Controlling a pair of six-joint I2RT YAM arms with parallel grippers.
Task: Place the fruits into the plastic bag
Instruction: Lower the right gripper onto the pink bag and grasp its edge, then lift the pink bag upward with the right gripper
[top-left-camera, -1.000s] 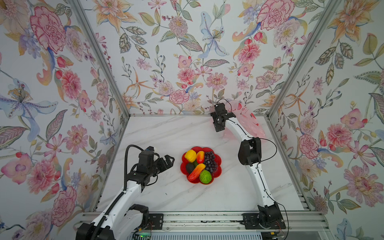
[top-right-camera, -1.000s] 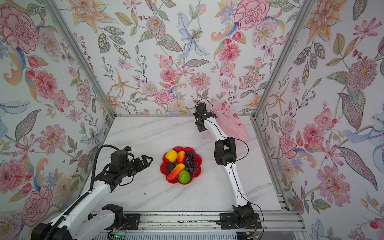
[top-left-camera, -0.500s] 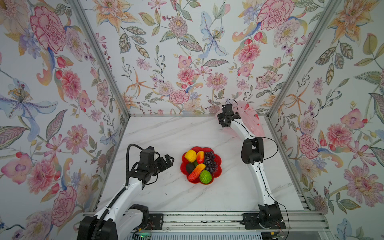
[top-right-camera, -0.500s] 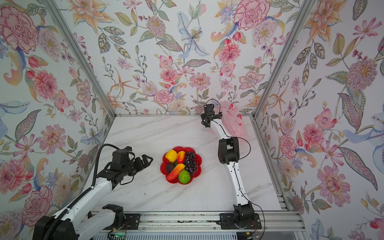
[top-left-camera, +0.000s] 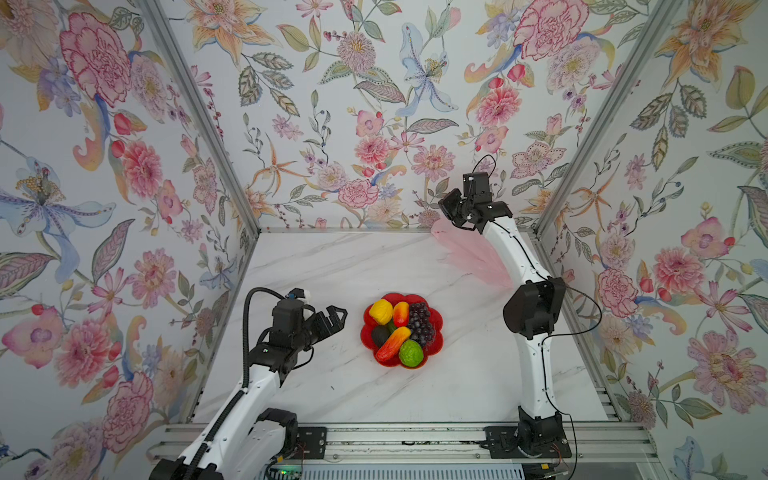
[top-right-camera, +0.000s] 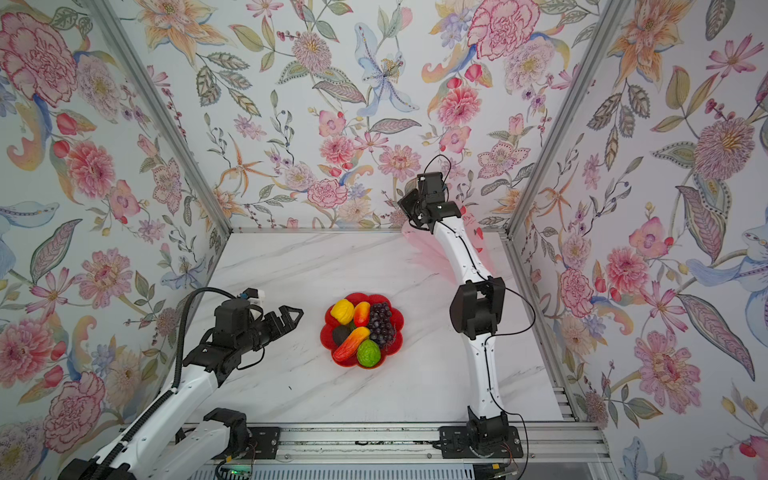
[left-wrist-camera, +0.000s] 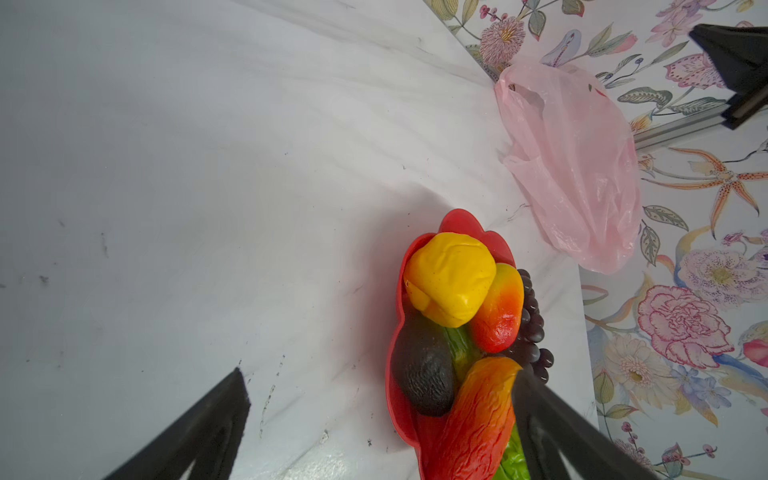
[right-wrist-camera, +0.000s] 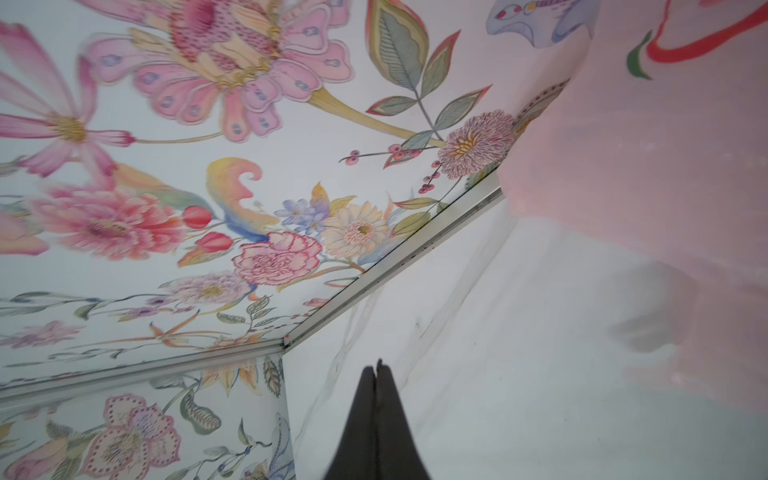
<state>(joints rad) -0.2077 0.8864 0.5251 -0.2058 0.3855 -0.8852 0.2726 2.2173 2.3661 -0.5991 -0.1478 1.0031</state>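
my left claw (top-left-camera: 337, 320) gaping, low beside plate (top-left-camera: 415, 297) | my right claw (right-wrist-camera: 378, 368) clenched, arm stretched beyond plate, by plastic bag (top-left-camera: 469, 253)

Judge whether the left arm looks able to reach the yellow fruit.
Probably yes: the left gripper, jaws open, faces the red plate across bare table; the yellow fruit lies uncovered.

No readable text, label, brand or number in any view. Bag (left-wrist-camera: 573, 166) carries red-green print (right-wrist-camera: 665, 55) — drawn outline only, no letters.
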